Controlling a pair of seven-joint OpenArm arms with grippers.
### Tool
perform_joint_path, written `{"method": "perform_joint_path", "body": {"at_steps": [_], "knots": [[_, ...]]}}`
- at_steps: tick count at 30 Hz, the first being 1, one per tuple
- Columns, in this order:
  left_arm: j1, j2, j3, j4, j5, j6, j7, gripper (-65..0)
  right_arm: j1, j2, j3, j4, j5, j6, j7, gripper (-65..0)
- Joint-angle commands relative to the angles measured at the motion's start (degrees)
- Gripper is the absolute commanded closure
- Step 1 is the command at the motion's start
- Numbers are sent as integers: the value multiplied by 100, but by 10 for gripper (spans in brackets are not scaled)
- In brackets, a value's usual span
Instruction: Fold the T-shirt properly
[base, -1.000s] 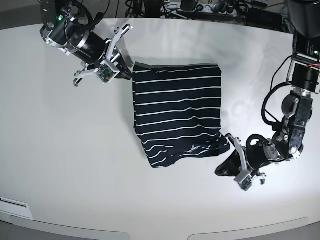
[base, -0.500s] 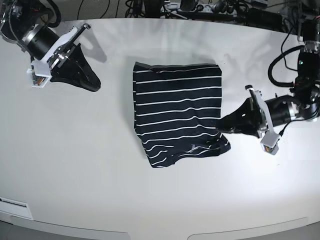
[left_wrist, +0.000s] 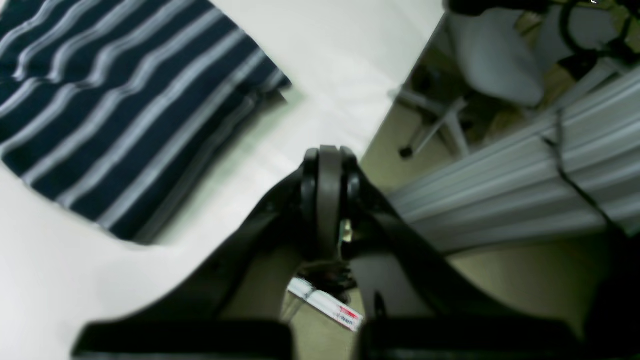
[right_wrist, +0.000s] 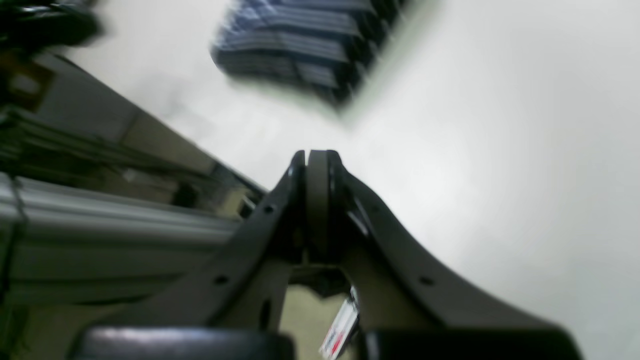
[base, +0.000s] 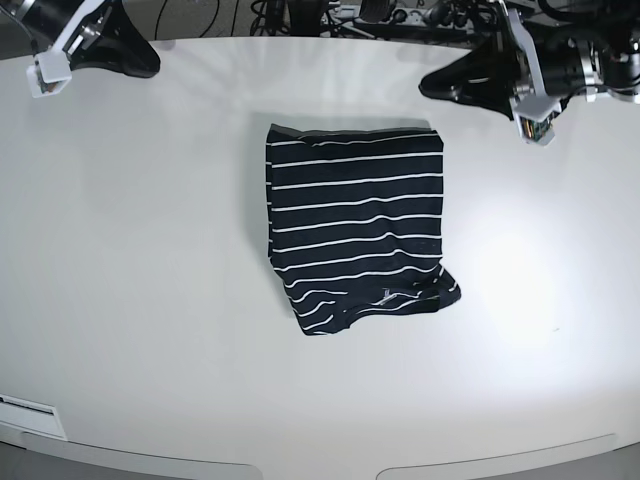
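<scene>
Base view shows the T-shirt (base: 355, 225) folded into a compact rectangle at the middle of the white bench (base: 150, 300), its lower edge slightly rumpled toward five o'clock. Well apart from it, the left gripper (base: 430, 82) hangs at one o'clock near the bench's far edge, its fingers (left_wrist: 327, 170) pressed together on nothing. The right gripper (base: 150, 68) sits at eleven o'clock, its fingers (right_wrist: 315, 170) likewise closed and empty, with the shirt blurred in the distance.
</scene>
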Motion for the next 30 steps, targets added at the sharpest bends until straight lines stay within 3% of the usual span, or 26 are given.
{"method": "perform_joint_path", "body": {"at_steps": [1, 6, 13, 17, 22, 27, 30], "knots": [[328, -11, -133, 201, -92, -52, -74, 0, -210, 39, 92, 74, 169, 30, 57, 0], [1897, 249, -431, 201, -92, -52, 232, 0, -946, 37, 118, 74, 169, 30, -487, 0], [3593, 1040, -415, 201, 339, -52, 479, 0, -1947, 37, 116, 74, 138, 30, -699, 0], [3593, 1405, -341, -63, 765, -52, 457, 0, -1947, 39, -127, -249, -457, 30, -667, 0], [3593, 1445, 243, -1530, 1558, -52, -234, 0, -1947, 44, -1078, -1523, -1561, 30, 177, 0], [2483, 1447, 1119, -3294, 2221, -52, -761, 0, -1425, 44, -2216, -2865, -3152, 30, 1202, 0], [1668, 1449, 1746, -4356, 3143, -52, -1508, 0, -828, 42, -2806, -3751, -4138, -116, 1934, 0]]}}
